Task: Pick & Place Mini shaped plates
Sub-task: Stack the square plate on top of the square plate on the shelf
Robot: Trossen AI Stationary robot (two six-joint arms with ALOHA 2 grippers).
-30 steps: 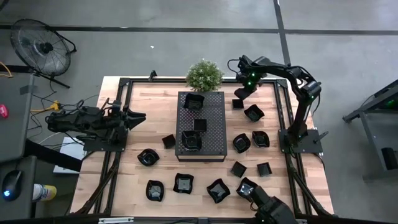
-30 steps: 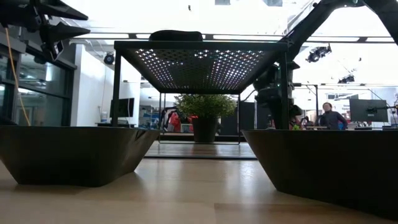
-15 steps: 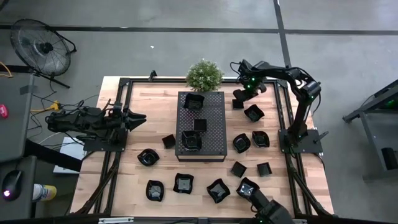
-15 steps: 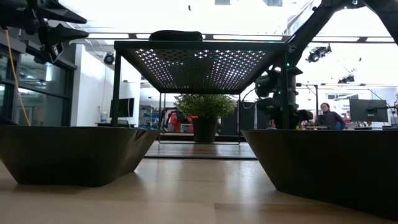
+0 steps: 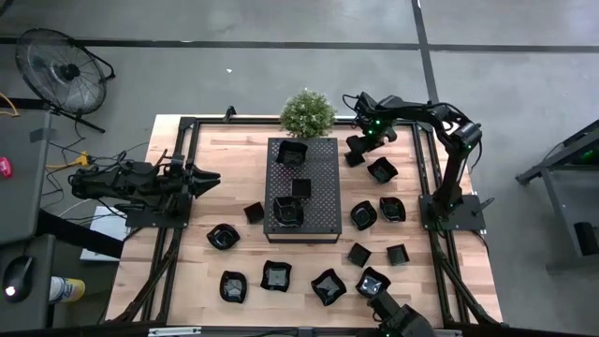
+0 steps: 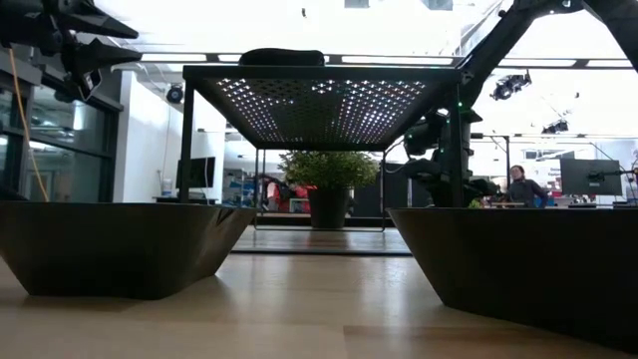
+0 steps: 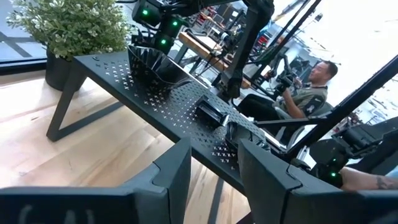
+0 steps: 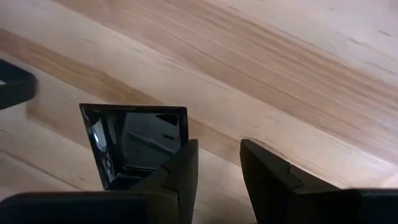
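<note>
Several small glossy black plates lie on the wooden table (image 5: pixel 234 257), among them a wavy one (image 5: pixel 381 169) and a round one (image 5: pixel 363 215). Three more sit on the raised perforated tray (image 5: pixel 318 220). My right gripper (image 5: pixel 358 147) hovers low, open, over a small square plate (image 5: pixel 356 157) right of the tray's far end. In the right wrist view one finger (image 8: pixel 185 163) overlaps that square plate's (image 8: pixel 134 143) edge and the other stands over bare wood. Whether they touch it, I cannot tell. My left gripper (image 5: pixel 208 176) waits open at the table's left edge.
A potted plant (image 5: pixel 307 113) stands at the far edge, close to the right arm. The tray (image 6: pixel 324 100) stands on legs above the table. Two plates (image 6: pixel 120 244) (image 6: pixel 518 264) sit close to the low camera. A person (image 6: pixel 528 187) sits in the room behind.
My right gripper has come down and turned, ending over the small square plate beside the tray's far end. That plate has shifted slightly left and turned; no other plate has moved.
</note>
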